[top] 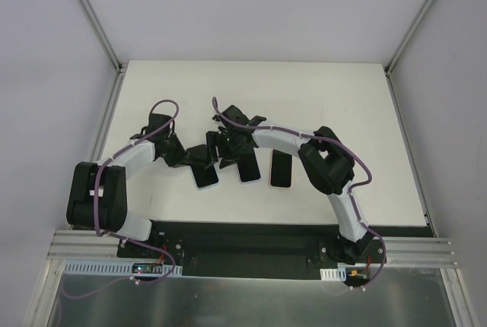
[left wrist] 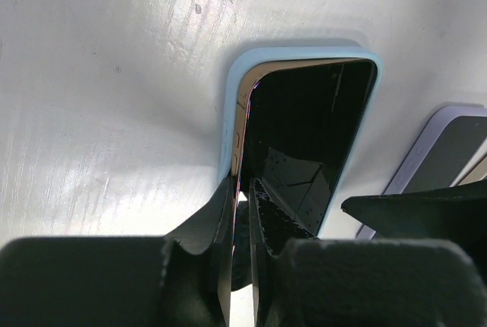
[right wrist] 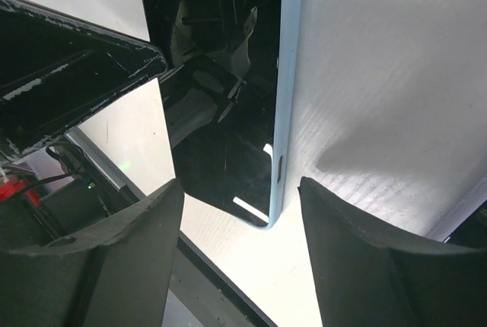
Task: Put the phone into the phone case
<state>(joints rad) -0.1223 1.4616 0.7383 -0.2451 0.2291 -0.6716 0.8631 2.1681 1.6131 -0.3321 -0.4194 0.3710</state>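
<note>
At the middle of the white table (top: pixel 342 106), my two arms meet over a row of three phones. My left arm (top: pixel 125 160) rises from its base at the near left, folds at the elbow and reaches rightward and low. My right arm (top: pixel 289 141) climbs from the near right, bends, and stretches leftward across the row. My left pincer (left wrist: pixel 242 190) has its fingers (left wrist: pixel 221 217) pressed almost together, pinching the near edge of the phone (left wrist: pixel 304 137). That phone, black screen up, lies partly inside the light-blue phone case (left wrist: pixel 236 91). Its far end is seated against the case's rim, while its near left side stands above the case wall, showing a beige flank. Phone and case are the leftmost in the row (top: pixel 204 177). My right pincer (right wrist: pixel 240 190) is spread wide and grips nothing. Its fingers (right wrist: pixel 358 258) stand to either side of the end of the leftmost phone; the middle one lies flat in a pale case just right of the first. A third phone (top: pixel 281 169) lies further right, apart from both pincers. Plain white walls (top: pixel 243 7) enclose the table on three sides, and a metal rail (top: pixel 251 247) carries my bases at the near edge.
</note>
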